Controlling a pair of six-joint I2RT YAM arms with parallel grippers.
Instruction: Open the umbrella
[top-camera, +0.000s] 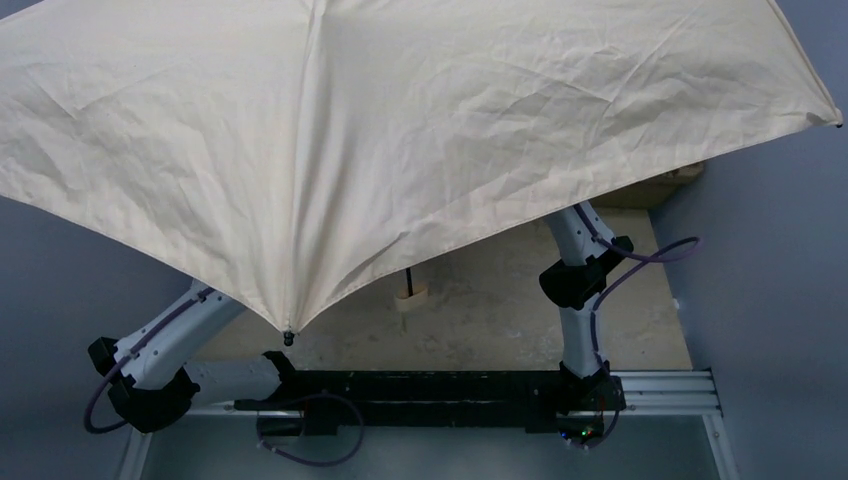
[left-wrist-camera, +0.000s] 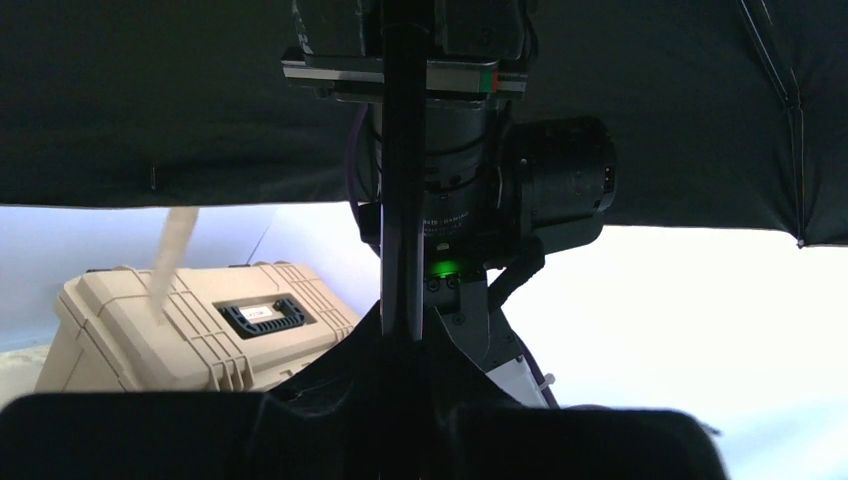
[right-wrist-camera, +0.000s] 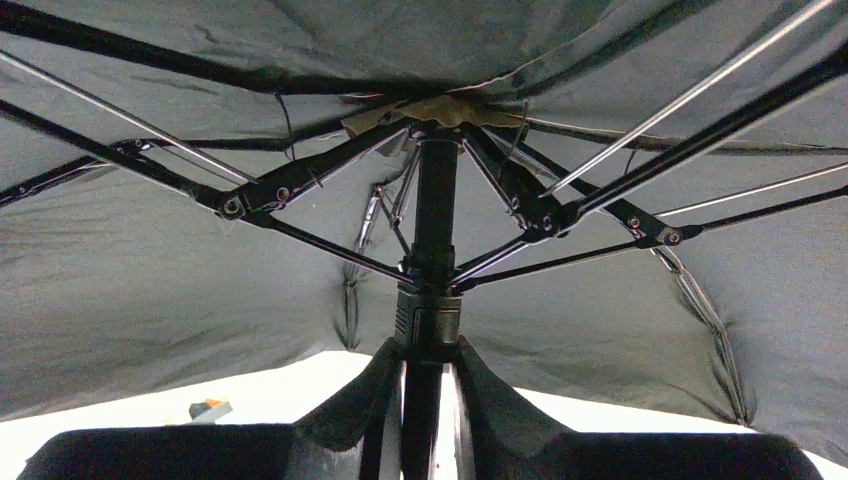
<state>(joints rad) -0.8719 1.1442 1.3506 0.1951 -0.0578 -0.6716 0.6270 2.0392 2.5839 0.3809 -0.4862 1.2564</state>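
Note:
The umbrella is spread wide, and its beige canopy hides most of the table and both grippers in the top view. Below its edge the cream handle hangs on the thin black shaft. In the left wrist view the shaft runs upward from my left gripper, which is shut on it. In the right wrist view my right gripper straddles the shaft just under the runner, with slivers of light between fingers and shaft. The ribs are stretched out under the black lining.
A tan hard toolbox stands behind the left gripper; a corner of it shows under the canopy's right edge. A cream strap dangles in front of it. A small orange-and-grey object lies far off. The metal rail borders the near edge.

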